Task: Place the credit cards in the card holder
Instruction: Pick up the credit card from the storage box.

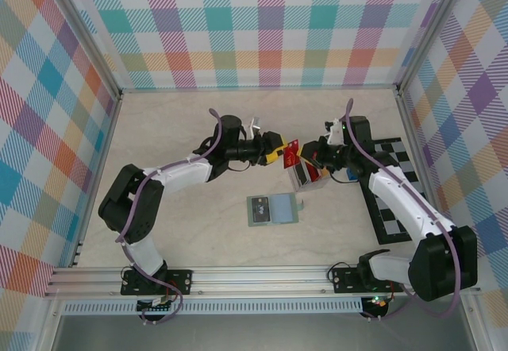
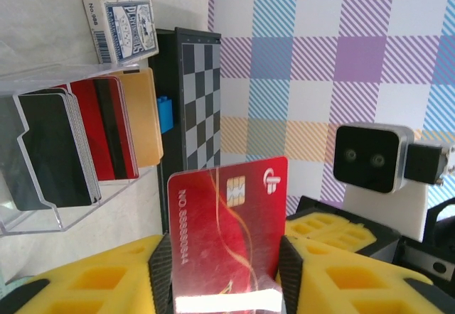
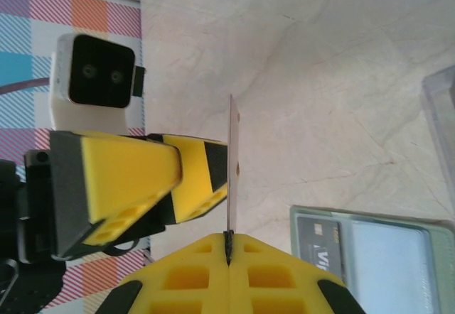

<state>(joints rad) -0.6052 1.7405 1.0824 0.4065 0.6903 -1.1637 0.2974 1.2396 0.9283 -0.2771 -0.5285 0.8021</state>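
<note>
The right gripper (image 3: 228, 241) is pinched shut on the red card (image 2: 229, 222), holding it in mid-air, probably so the left gripper (image 2: 225, 275) can take it by its side edges. The left jaws stand apart with a pad at each edge, though I cannot tell whether they press. The holder (image 1: 272, 210) lies open below with a dark card inside and bare table around it, while the other cards (image 2: 106, 140) sit in the clear stand (image 2: 35, 214) close by, whose rim any swing should avoid
</note>
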